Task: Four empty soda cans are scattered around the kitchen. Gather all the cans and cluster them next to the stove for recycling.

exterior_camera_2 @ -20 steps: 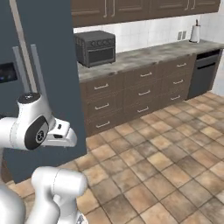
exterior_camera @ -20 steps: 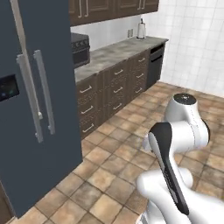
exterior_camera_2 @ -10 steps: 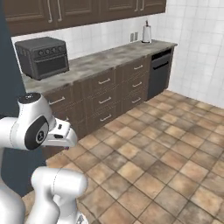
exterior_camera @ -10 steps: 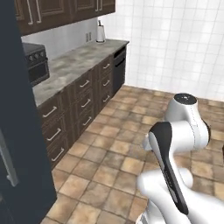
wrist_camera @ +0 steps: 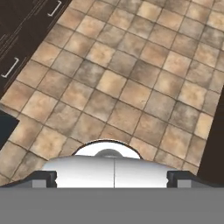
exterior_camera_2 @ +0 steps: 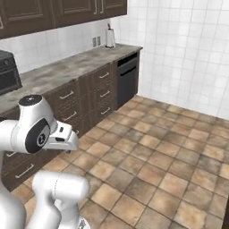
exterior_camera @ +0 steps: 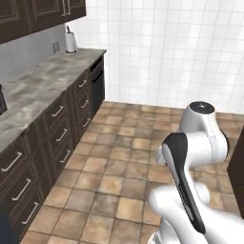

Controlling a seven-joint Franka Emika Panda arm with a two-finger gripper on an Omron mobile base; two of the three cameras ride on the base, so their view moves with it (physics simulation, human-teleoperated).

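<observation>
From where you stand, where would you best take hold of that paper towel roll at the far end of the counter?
Probably around the middle of the paper towel roll, coming in level from the open floor side. It stands upright, a round white cylinder, at the back of the counter with the wall close behind, so the rear looks blocked.
</observation>
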